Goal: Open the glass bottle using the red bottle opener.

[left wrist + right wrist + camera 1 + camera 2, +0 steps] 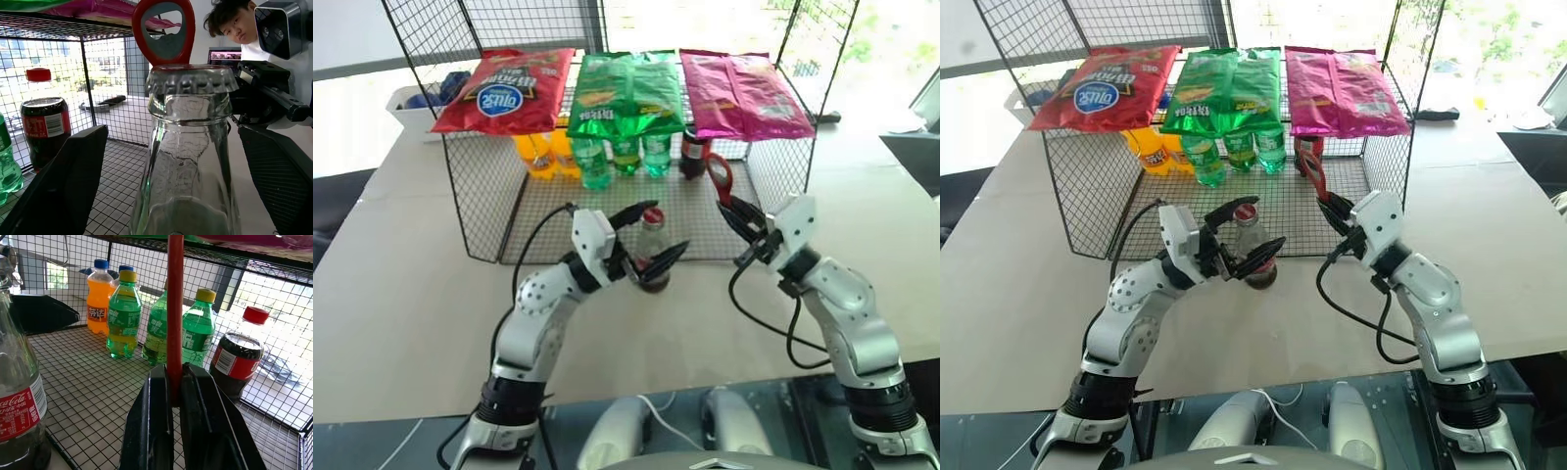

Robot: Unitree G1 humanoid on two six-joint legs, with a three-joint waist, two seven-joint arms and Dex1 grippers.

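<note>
The glass bottle (652,253), clear with dark cola at the bottom and a red crown cap (190,81), stands upright on the table just in front of the wire rack. My left gripper (649,238) is open around it, one black finger (58,181) on each side of the neck with a gap to the glass. My right gripper (736,211) is shut on the handle of the red bottle opener (720,176), holding it upright to the right of the bottle. The opener's ring head (164,29) shows above and behind the cap, apart from it.
A black wire rack (480,196) stands behind the bottle, with bags of chips (509,90) on top. Inside are orange soda bottles (538,155), green soda bottles (625,152) and a dark cola bottle (691,155). A person (234,24) is beyond the right gripper.
</note>
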